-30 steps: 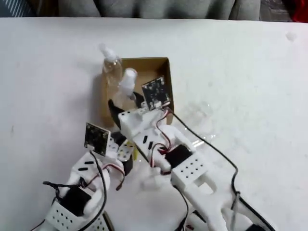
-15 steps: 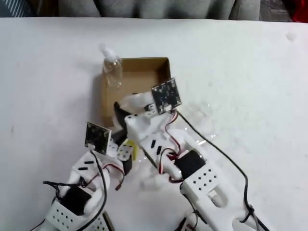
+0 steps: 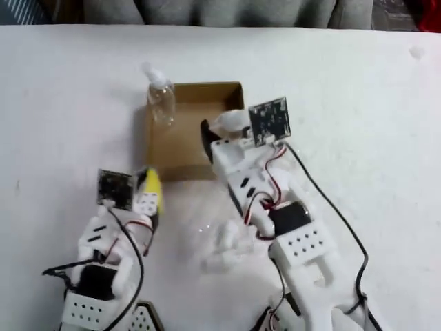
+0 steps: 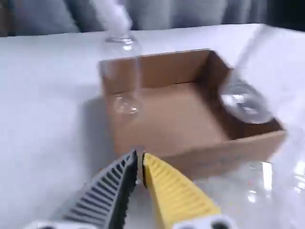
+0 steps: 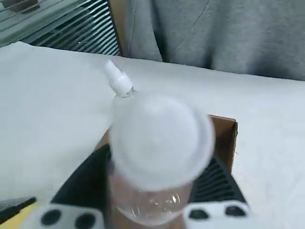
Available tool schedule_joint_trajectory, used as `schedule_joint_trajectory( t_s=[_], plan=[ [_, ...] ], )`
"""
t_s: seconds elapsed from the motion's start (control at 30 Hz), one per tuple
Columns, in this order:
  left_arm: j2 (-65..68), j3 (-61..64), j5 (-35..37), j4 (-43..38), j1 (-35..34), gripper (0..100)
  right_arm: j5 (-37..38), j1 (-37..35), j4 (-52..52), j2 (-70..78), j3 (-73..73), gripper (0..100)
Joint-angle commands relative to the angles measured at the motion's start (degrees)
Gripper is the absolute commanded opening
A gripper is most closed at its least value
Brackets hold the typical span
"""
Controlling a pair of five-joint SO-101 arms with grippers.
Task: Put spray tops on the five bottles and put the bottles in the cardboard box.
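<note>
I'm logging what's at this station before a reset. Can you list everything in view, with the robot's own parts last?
cardboard box: one, brown, open, mid-table.
standing bottle: one, clear with a white spray top, upright in the box's far left corner.
held bottle: one, clear with a white top, above the box's right side.
lying bottle: at least one, clear, on the table beside the box.
loose pieces: a few, white, on the table by the right arm; possibly spray tops.
table: one, white.
left gripper: black and yellow, shut and empty, just short of the box's near wall.
right gripper: black, shut on the held bottle.
</note>
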Motion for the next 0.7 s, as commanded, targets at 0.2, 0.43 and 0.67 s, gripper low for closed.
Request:
schedule_joint_trajectory(
  t_s=[0.2, 0.43, 0.67],
  plan=[
    [-0.66, -0.18, -0.79, 2.9, -14.29, 2, 0.7, 5.49, -8.22, 22.2, -16.35, 1.5],
    [-0.66, -0.18, -0.79, 2.9, -14.37, 2, 0.7, 9.01, -8.22, 37.14, -28.22, 1.5],
    [-0.66, -0.18, -0.79, 2.9, -14.11, 2, 0.7, 9.36, -8.22, 48.66, -37.27, 1.5]
  ],
)
